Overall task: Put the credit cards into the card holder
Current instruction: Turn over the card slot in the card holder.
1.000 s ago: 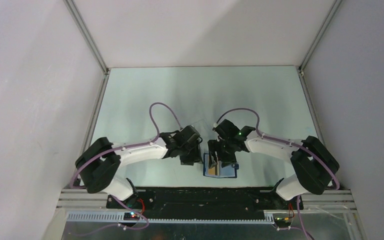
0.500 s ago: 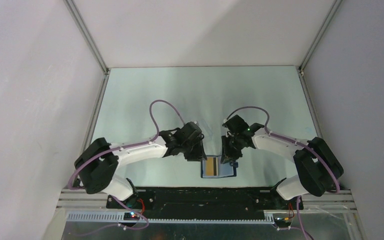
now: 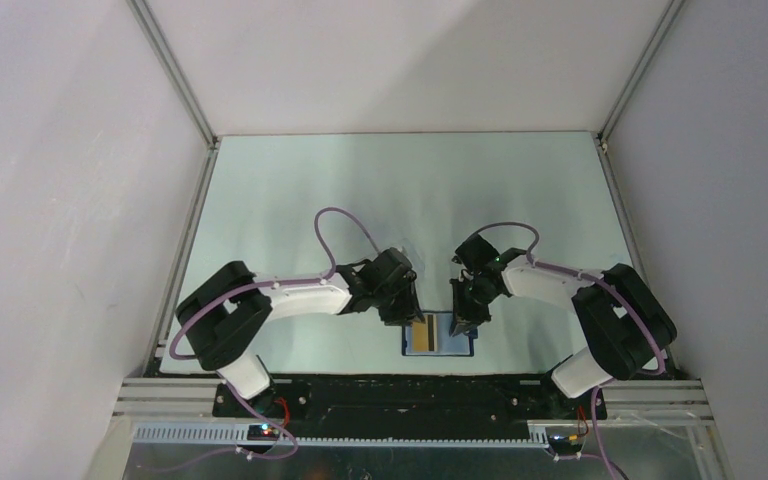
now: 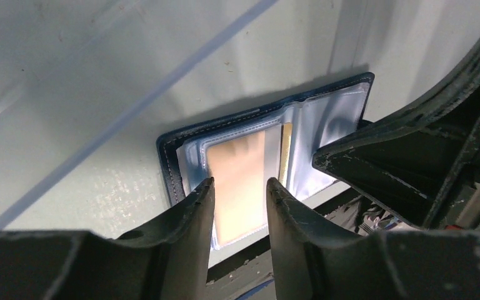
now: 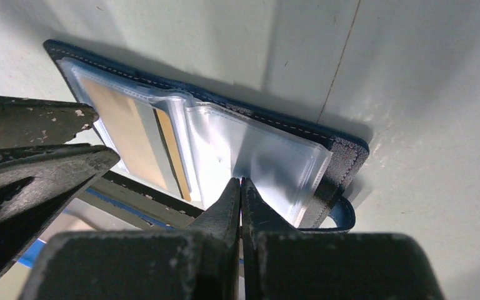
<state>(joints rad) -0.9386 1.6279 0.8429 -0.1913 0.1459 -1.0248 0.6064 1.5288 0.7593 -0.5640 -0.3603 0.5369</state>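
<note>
I'm running the right pincer (image 5: 240,187) with its fingers pressed together and nothing showing between them. Its tip is pointing down at the middle of the clear sleeves (image 5: 269,156) on the right half of the holder (image 5: 344,156). I'm judging that, closed like this, it is working as a prod, pinning the loose sleeves flat so the holder is not folding shut. Whether the tip is actually touching the plastic I cannot tell.

The left pincer (image 4: 237,187) is hanging over the left half with its fingers apart and nothing in them. It is straddling a gold card (image 4: 237,159) that is sitting inside a sleeve there. I'm reading that as a push-in position: spread like this, it can nudge the card deeper without dragging it back out. A second card (image 5: 174,156) is showing just beside the first, toward the fold, with its dark stripe visible.

The holder is lying open and flat at the near edge of the tabletop (image 3: 360,180), about midway along it, between the two arms. Its snap tab (image 5: 345,215) is poking out from the right side. I'm judging that this spot is letting both wrists reach it, one from each side.
</note>
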